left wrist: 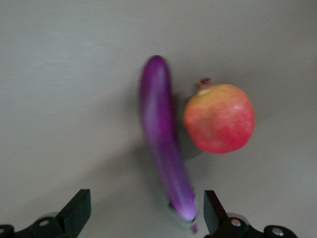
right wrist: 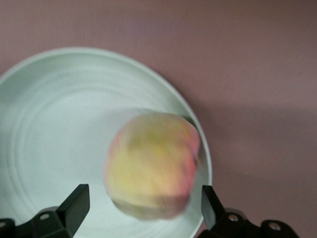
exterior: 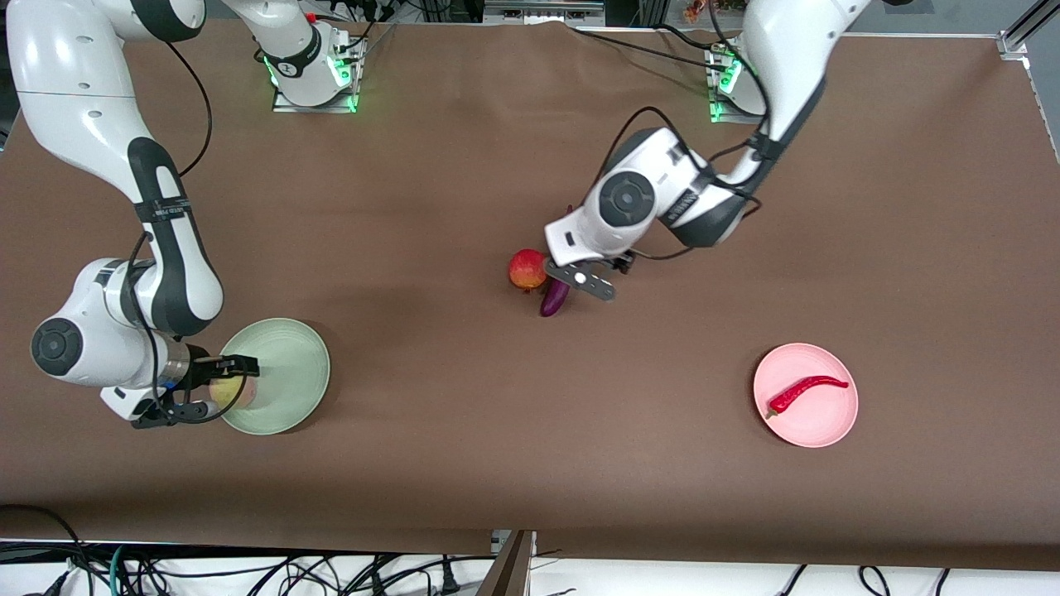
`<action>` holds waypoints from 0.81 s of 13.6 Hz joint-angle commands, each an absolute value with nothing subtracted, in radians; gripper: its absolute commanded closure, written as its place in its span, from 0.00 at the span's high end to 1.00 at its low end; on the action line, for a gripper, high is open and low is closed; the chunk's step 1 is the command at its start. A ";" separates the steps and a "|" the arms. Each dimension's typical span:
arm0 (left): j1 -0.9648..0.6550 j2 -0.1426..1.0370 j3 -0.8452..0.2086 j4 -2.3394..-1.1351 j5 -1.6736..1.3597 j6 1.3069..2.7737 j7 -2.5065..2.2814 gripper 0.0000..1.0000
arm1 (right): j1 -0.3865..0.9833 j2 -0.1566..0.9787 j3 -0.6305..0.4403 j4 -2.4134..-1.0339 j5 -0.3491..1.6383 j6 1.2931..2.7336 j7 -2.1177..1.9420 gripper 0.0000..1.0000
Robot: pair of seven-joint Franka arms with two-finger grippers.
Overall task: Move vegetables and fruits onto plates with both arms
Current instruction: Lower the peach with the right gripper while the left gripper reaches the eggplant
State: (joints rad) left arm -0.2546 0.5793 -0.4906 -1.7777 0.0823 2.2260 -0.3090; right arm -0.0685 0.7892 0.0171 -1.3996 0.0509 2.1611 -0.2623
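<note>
Peach (right wrist: 151, 166) sits between right gripper (right wrist: 141, 208)'s spread fingers over green plate (right wrist: 59, 139); left gripper (left wrist: 146, 213) wide open, empty, above eggplant (left wrist: 163, 144). No readable labels.

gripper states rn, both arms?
Left gripper: open, over the eggplant, holding nothing.
Right gripper: open over the green plate; the peach sits between its fingers, not gripped.

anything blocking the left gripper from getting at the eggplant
Nothing visible does. The left gripper hangs open directly over the eggplant, with bare table between its fingers and the vegetable. The pomegranate lies close beside the eggplant, near where one finger would come down.
</note>
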 commanded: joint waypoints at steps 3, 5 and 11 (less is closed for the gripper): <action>-0.262 0.603 -0.483 -1.864 0.107 2.368 -0.356 1.00 | -0.054 0.762 0.046 -1.298 0.052 2.062 -0.262 1.00; -0.297 0.610 -0.477 -1.875 0.121 2.404 -0.357 1.00 | -0.046 0.762 0.080 -1.266 0.052 2.031 -0.212 0.99; -0.299 0.650 -0.469 -1.884 0.207 2.410 -0.360 0.37 | -0.046 0.762 0.207 -1.269 0.054 1.983 0.078 1.00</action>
